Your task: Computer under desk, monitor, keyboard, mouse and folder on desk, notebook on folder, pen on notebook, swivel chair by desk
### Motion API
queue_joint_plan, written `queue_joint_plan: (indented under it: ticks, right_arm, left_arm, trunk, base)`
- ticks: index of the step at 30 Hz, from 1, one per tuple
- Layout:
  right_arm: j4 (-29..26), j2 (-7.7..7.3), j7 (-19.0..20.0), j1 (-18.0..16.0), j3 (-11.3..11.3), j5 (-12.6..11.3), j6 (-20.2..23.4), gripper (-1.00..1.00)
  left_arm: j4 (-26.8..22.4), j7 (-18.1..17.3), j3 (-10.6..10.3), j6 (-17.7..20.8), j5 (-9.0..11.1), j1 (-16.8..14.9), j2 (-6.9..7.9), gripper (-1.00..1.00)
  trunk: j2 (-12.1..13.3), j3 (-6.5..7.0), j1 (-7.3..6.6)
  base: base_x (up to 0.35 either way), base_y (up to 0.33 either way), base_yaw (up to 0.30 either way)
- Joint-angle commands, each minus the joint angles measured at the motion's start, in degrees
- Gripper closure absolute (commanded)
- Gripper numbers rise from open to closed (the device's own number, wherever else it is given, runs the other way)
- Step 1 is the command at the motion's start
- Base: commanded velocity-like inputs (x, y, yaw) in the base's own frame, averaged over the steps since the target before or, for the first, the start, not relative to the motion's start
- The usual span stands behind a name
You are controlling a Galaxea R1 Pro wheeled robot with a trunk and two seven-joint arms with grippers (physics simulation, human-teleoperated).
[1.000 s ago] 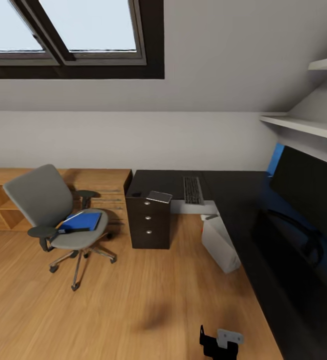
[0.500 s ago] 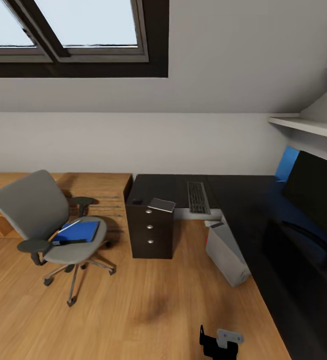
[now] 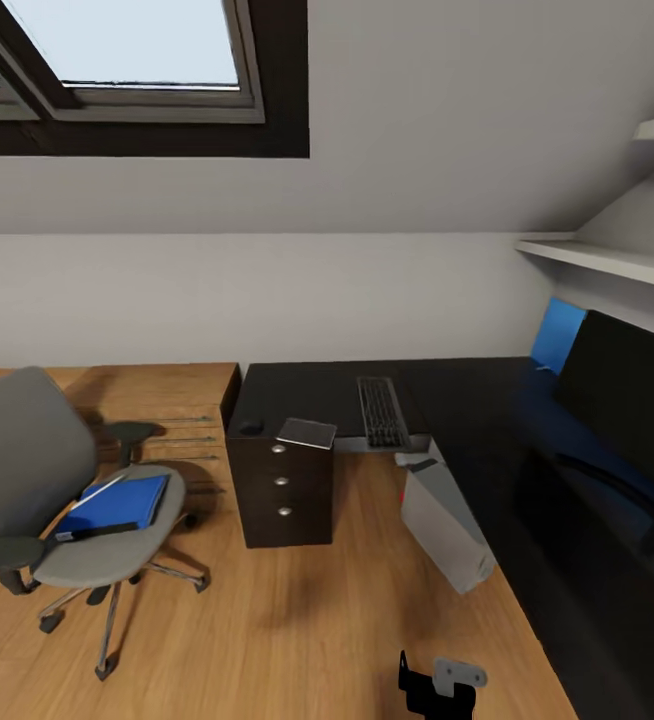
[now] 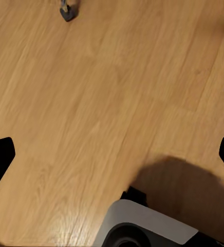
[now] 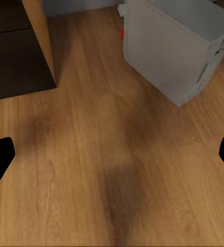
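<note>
Approaching worktop (image 3: 307, 385), both pincers open, holding nothing.
Done: keyboard (image 3: 381, 411) and monitor (image 3: 627, 400) on worktop; tower (image 3: 445, 525) partly under its edge. Left: folder (image 3: 115, 503) on chair (image 3: 57, 500); notebook (image 3: 307, 433) and mouse (image 3: 251, 427) sitting apart on drawer end.

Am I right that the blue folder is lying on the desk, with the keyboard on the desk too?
Not quite. The head view shows the folder lying on the swivel chair seat, not the desk. The keyboard is on the desk, as you said.
</note>
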Motion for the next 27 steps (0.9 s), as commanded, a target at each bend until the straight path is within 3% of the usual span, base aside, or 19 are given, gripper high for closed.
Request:
queue_joint_plan:
  ticks: [1,7,17,27]
  right_arm:
    - [0.06,0.04,0.03,-0.06,-0.26,0.02,-0.23,-1.0]
    - [0.06,0.05,0.03,-0.06,-0.26,0.02,-0.23,-1.0]
    - [-0.02,-0.21,0.03,-0.04,-0.27,0.11,-0.24,-1.0]
    - [-0.09,-0.23,0.03,-0.06,0.02,-0.01,-0.26,-1.0]
  left_arm:
    - [0.0,0.34,-0.38,-0.22,0.41,-0.03,0.04,-1.0]
    - [0.02,0.34,-0.39,-0.31,0.34,-0.03,-0.04,-1.0]
    - [-2.61,0.41,-0.35,-2.0,0.41,-0.03,-0.44,-1.0]
    - [-3.03,0.35,-0.67,-1.81,0.23,-0.04,-0.71,-1.0]
  trunk:
    - [-0.06,-0.05,0.05]
    - [-0.06,0.25,0.05]
    - [-0.06,0.39,0.05]
    - [-4.07,-1.4,2.24]
  base:
    - [0.321,0.138,-0.088]
    - [0.27,0.106,-0.016]
    - [0.026,0.006,0.0]
    - [0.001,0.0,0.0]
